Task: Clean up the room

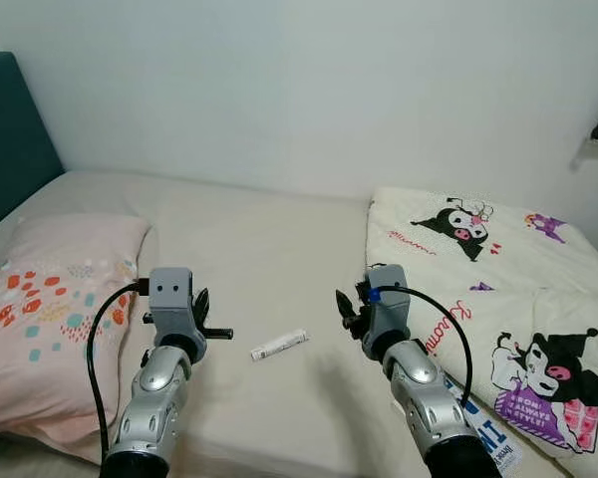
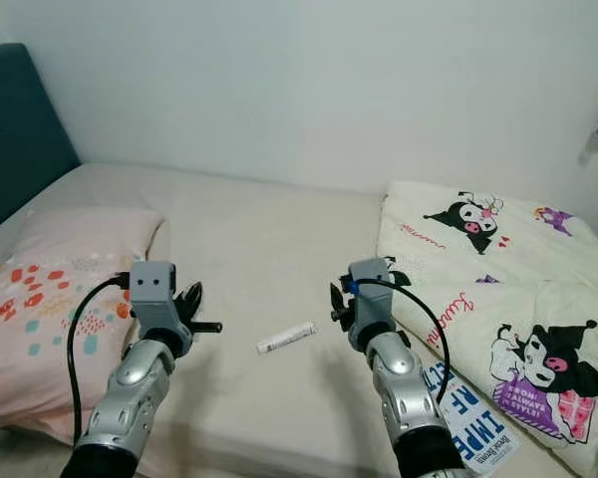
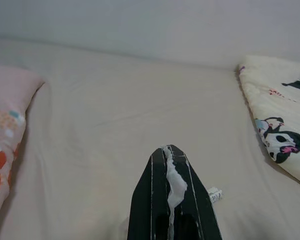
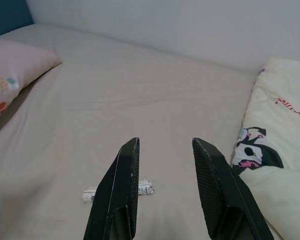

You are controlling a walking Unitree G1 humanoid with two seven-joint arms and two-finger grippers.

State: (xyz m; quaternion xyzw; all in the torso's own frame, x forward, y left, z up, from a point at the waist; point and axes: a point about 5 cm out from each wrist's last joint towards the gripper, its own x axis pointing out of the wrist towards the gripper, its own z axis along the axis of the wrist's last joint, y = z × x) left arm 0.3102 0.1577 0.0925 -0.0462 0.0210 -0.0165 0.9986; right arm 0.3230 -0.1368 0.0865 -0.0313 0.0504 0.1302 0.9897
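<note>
A: Nearest the camera are the two silver arms raised over the near edge of the bed (image 1: 279, 239). What is each one doing?

B: The left gripper (image 3: 173, 161) has its fingers pressed together, with a scrap of white tissue or wrapper (image 3: 175, 182) pinched between them. The right gripper (image 4: 163, 145) has its jaws standing well apart and nothing in them.

A: And just beyond them?

B: A small white tube (image 1: 279, 345) lies flat on the bare sheet, near the bed's front edge and between the two arms. In the right wrist view it sits well below the open fingertips, partly hidden behind the left finger, slightly to one side of the gap. By the bed's front right corner a printed packet (image 2: 474, 416) lies partly under the right forearm.

A: Further back?

B: A pink patterned pillow (image 1: 50, 299) lies along the left edge, a cartoon-print quilt (image 1: 498, 279) covers the right side up to the far right corner, and a teal headboard (image 1: 10, 139) stands at the far left against the white wall.

A: So the step in hand?

B: My guess is picking up the tube with the free right gripper. To do it well, I would centre the gap over the tube's middle and turn the wrist so the fingers cross its narrow width, not its length. Then lower until the tips just dent the sheet before closing; the soft mattress gives, and a thin tube could slip or roll away. The left should keep its pinch on the scrap.
</note>
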